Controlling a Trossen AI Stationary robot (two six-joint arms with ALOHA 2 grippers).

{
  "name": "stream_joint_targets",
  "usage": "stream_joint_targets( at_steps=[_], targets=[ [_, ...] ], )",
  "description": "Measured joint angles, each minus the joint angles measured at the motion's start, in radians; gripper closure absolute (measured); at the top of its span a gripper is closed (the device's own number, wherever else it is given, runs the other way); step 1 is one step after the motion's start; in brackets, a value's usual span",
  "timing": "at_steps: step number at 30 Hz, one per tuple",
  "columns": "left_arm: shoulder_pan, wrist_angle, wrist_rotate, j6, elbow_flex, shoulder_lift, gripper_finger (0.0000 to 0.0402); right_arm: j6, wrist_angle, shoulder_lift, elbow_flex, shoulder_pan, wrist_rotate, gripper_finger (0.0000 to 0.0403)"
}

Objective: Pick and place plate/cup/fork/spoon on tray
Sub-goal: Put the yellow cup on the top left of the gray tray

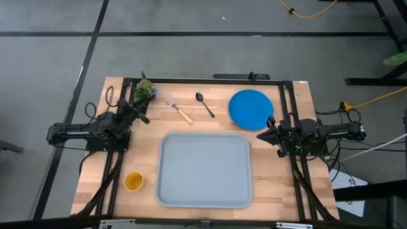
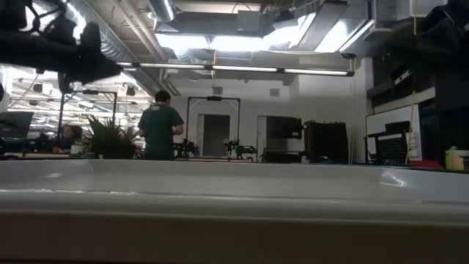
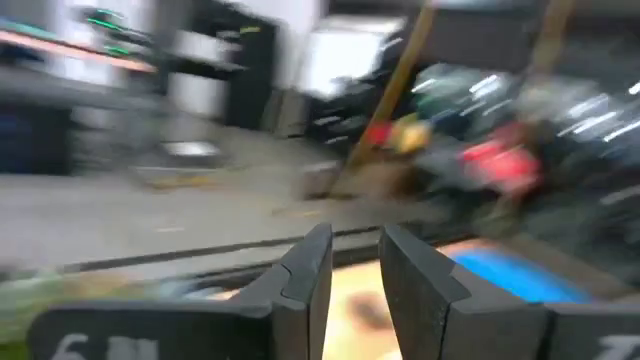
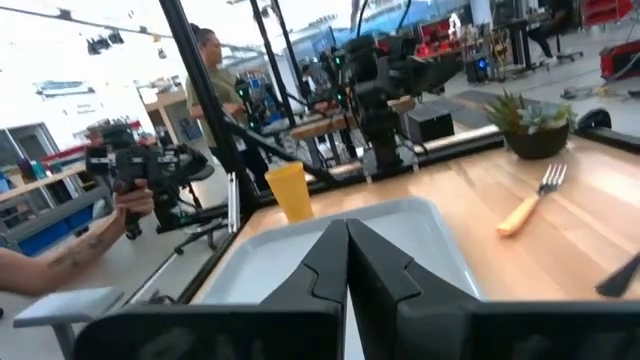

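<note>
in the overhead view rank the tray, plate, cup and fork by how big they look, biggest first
1. Tray
2. Plate
3. Fork and cup: the fork is longer, the cup fuller, so no clear order.

The left wrist view was all smeared. Past the left tool [image 3: 352, 262] a green blur, some tabletop and a blue patch showed, most likely the plate [image 3: 510, 275], and the tool hid part of it. The room behind was streaks of color, too blurred to tell. In the low view the near rim of the tray [image 2: 234, 192] filled the front and hid most of what lay on the surface. In the right wrist view the spoon [image 4: 622, 275] was only a dark blur, cut off at the picture's edge. A person's hand [image 4: 137, 205] there held something dark, and its kind could not be told.
</note>
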Motion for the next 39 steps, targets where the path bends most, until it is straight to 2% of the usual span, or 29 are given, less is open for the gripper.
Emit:
stream_joint_targets(
  at_steps=[5,12,18,25,27,30,32,35,36,39],
  targets=[
    [0.001,0.124,0.008,0.089,0.0,-0.003,0.0321,-0.028,0.069,0.0,0.0,0.0,0.009,0.0391],
    [0.001,0.117,0.017,0.084,0.0,-0.002,0.0321,-0.182,0.111,0.0,0.0,0.0,0.111,0.0391],
    [0.001,0.117,-0.037,0.084,0.0,-0.002,0.0321,-0.104,0.113,0.0,0.0,0.0,0.124,0.0391],
    [0.001,0.124,-0.02,0.069,0.0,-0.002,0.0321,-0.081,0.113,0.0,0.0,0.0,0.124,0.0391],
    [0.001,0.14,0.057,0.03,0.0,-0.002,0.0321,-0.078,0.113,0.0,0.0,0.0,0.124,0.0391],
    [0.001,0.217,0.284,-0.003,0.0,-0.002,0.0321,-0.078,0.113,0.0,0.0,0.0,0.124,0.0391],
    [-0.001,0.287,0.497,-0.1,0.008,-0.002,0.0321,-0.077,0.113,0.0,0.0,0.0,0.124,0.0391],
    [-0.023,0.294,0.903,-0.284,0.063,0.018,0.0321,-0.076,0.115,0.0,0.0,0.0,0.124,0.0391],
    [-0.038,0.294,0.982,-0.313,0.081,0.04,0.0321,-0.076,0.116,0.0,0.0,0.0,0.124,0.0391],
    [-0.091,0.257,1.057,-0.304,0.139,0.144,0.0321,-0.076,0.118,0.0,0.0,0.0,0.124,0.0391]
  ],
)
